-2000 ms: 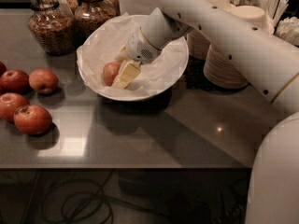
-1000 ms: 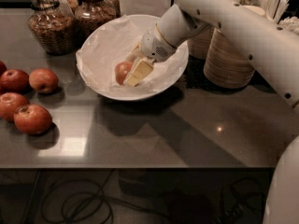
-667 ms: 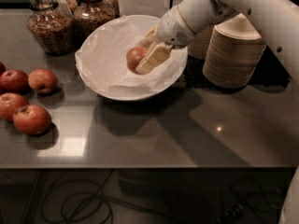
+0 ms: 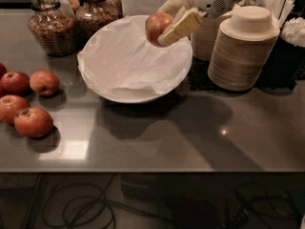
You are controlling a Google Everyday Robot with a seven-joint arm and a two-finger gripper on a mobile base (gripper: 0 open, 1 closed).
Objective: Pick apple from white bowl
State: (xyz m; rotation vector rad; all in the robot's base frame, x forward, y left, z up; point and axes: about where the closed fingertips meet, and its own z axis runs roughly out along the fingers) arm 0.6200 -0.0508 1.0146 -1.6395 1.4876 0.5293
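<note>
The gripper (image 4: pixel 165 25) hangs above the far right rim of the white bowl (image 4: pixel 125 97). Its two fingers are closed around the apple (image 4: pixel 154 26), one pad on the near side and one on the far side. The apple is clear of the crumpled paper (image 4: pixel 121 56) lining the bowl and is held in the air just over the rim. The pick itself looks nearly done; what remains, by my reading, is carrying the fruit cleanly away.

To do that well, the squeeze should be firm and even (a round, smooth fruit can roll out from between flat pads). The lift should go mostly straight up before any sideways travel. The stack of paper bowls (image 4: pixel 244 56) stands just to the right, close to the wrist, so a swing that way risks knocking it. The jars (image 4: pixel 47 25) at the far left and the group of darker red apples (image 4: pixel 32 122) on the table (image 4: pixel 200 137) at the left are well apart from the gripper and pose little risk. A slow, steady rise would suit best.
</note>
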